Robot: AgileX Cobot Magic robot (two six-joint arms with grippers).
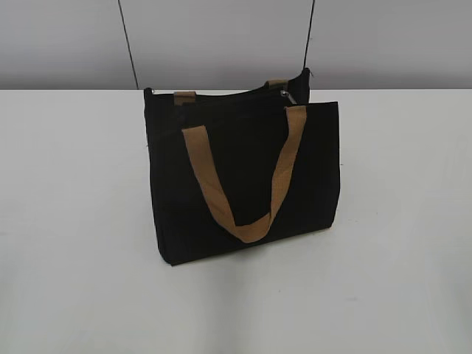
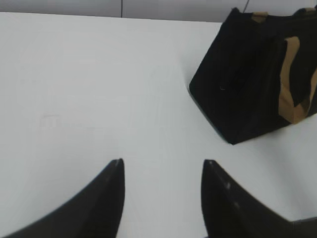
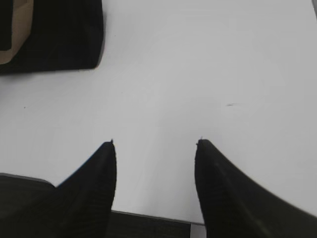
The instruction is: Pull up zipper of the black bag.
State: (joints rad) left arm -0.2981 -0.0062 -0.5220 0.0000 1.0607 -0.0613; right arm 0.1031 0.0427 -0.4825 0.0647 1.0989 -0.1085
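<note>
The black bag [image 1: 243, 177] stands upright mid-table, its tan strap handle [image 1: 247, 177] hanging down the front. The zipper runs along the top edge, with a small silvery pull tab [image 1: 292, 96] near the right end. The bag also shows in the left wrist view [image 2: 252, 79] at the upper right and in the right wrist view [image 3: 54, 34] at the upper left. My left gripper [image 2: 162, 162] is open and empty above bare table, well short of the bag. My right gripper [image 3: 156, 143] is open and empty near the table's front edge. Neither gripper shows in the exterior view.
The white table [image 1: 81, 221] spreads around the bag. A grey wall [image 1: 221, 37] with two thin dark cables stands behind it. The table's front edge [image 3: 148, 215] shows under my right gripper.
</note>
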